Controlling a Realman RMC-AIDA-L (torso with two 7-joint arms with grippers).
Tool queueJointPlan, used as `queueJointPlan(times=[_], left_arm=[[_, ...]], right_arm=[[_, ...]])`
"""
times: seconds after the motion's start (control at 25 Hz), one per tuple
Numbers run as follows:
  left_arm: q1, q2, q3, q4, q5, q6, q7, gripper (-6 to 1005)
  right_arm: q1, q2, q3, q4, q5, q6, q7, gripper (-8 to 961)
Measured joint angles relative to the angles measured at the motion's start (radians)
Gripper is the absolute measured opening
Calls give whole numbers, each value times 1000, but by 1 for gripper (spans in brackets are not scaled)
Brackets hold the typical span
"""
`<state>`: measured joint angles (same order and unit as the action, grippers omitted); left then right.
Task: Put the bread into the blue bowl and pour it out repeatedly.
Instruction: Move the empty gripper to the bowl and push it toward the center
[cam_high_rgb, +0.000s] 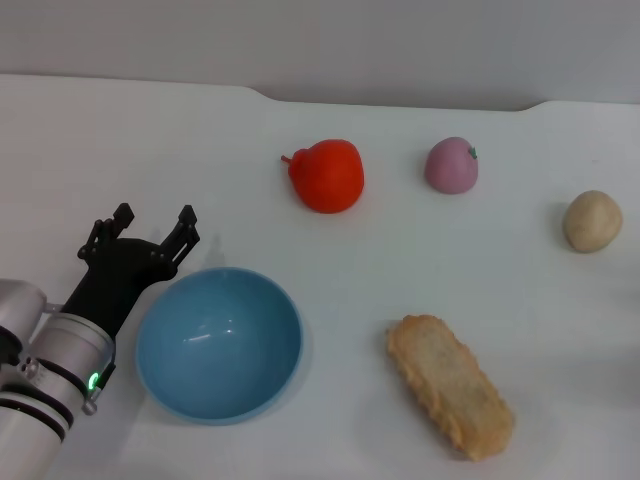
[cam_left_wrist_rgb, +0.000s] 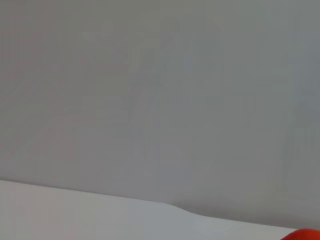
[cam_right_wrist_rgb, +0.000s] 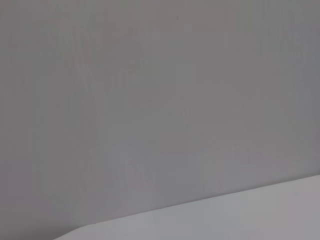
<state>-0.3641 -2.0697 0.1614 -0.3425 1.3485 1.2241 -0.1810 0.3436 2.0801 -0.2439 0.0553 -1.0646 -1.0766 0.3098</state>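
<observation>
- Left gripper (cam_high_rgb: 155, 225): hovers just beside the bowl on its far-left side, fingers spread, holding nothing. The arm reaches in from the near-left corner of the head view.
- Blue bowl (cam_high_rgb: 219, 343): upright and empty on the white table (cam_high_rgb: 120, 150), near the front edge. Risk: the gripper sits so near the rim that a careless sweep toward the bread could clip the bowl and skid or tip it; light plastic, I judge it slides easily.
- Red fruit (cam_high_rgb: 327, 175): farther back, well apart from the bowl. Its edge shows in the left wrist view (cam_left_wrist_rgb: 305, 235). Little hazard unless the arm swings wide.
- Bread (cam_high_rgb: 449, 384): lies flat on the table to the right of the bowl, apart from it, not yet in. Long axis runs diagonally, far end toward the bowl side, near end toward the front-right. Risk: a grasp along that axis instead of across it would likely slip; the crumbly crust may shed or break under a hard pinch; being about as long as the bowl is wide, it may bridge the rim.
- Pink fruit (cam_high_rgb: 451, 165) and beige ball (cam_high_rgb: 592, 221): far right, clear of the work.
- Right gripper: not seen; its wrist view shows only wall and table edge.
</observation>
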Motion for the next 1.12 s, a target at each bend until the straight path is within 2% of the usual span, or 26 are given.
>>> queueJointPlan(times=[0.32,0.56,0.68,0.8,0.84,0.96,1.04,1.08,1.12], left_arm=[[-1,0,-10,-4,3,4,-10,863],[-32,9,-11,10,29,3,-106,863],[-71,14,-5,59,64,3,-250,862],[-131,16,-2,176,162,-9,-470,862],[-131,16,-2,176,162,-9,-470,862],[-187,16,1,281,229,-42,-647,862],[-230,17,27,356,295,-91,-775,862],[-278,19,101,438,362,-157,-936,861],[-278,19,101,438,362,-157,-936,861]], right_arm=[[8,-1,0,0,0,15,0,397],[15,-3,0,-6,0,23,0,397],[18,-3,0,-6,0,23,0,397],[20,-3,0,-6,0,23,0,396],[20,-3,0,-5,0,23,0,396],[20,-3,0,-4,0,24,0,396],[19,-3,0,-4,0,26,0,396],[20,-3,-2,-3,0,36,0,396],[21,-3,-3,-2,0,44,0,396]])
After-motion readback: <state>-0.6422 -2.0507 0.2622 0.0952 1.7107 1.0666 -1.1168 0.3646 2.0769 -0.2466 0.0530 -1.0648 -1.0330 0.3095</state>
